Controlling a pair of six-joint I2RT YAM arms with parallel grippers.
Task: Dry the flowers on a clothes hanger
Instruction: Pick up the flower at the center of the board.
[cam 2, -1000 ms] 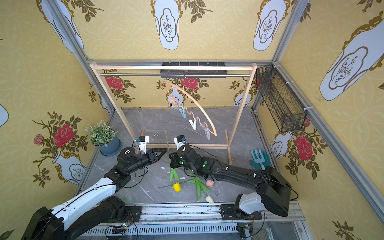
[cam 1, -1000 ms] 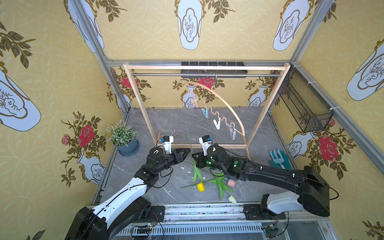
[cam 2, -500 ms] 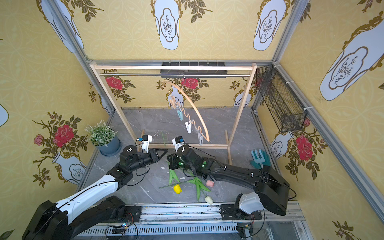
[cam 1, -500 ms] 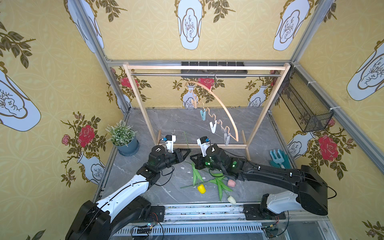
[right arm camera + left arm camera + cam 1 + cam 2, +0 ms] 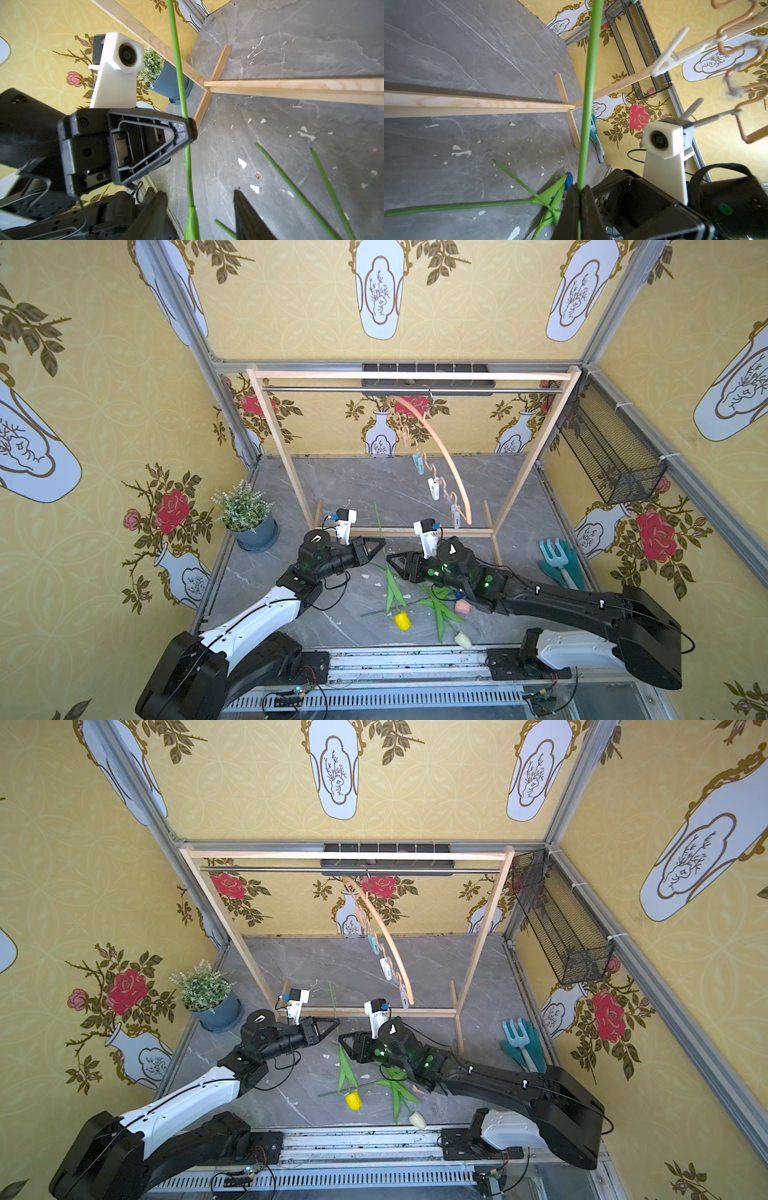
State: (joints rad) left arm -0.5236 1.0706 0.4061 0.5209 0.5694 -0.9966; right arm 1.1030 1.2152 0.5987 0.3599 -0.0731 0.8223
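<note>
- My left gripper (image 5: 580,189) is clenched on the stem (image 5: 588,83) of the yellow tulip (image 5: 402,620). The stem runs up past its tips, and the head hangs below them, low by the table (image 5: 353,489).
- My right gripper (image 5: 198,194) stands released just under the left one. It has a jaw on either side of that same stem, and neither touches it as far as I can see.
- I judge the step in hand to be a hand-over of this flower to the left arm, which alone grips it.
- The clothes hanger (image 5: 440,452) hangs from the rack rail (image 5: 332,388), above and beyond both grippers. Its clips (image 5: 433,488) dangle over the right wrist.
- Next I would close the right gripper on the stem again and then open the left to regrip. The right jaws probably have to pinch a clip open later while the left feeds the stem in.
- The pink tulip (image 5: 462,605) and white tulip (image 5: 462,640) lie on the table beneath the right arm.
- I cannot tell whether the yellow head rests on the table or hangs just clear of it.
- The blue head (image 5: 569,178) is mostly hidden by the right arm in the top views.
- The stem's top is cut off in both wrist views, and the clip mouths are too small to read.
</note>
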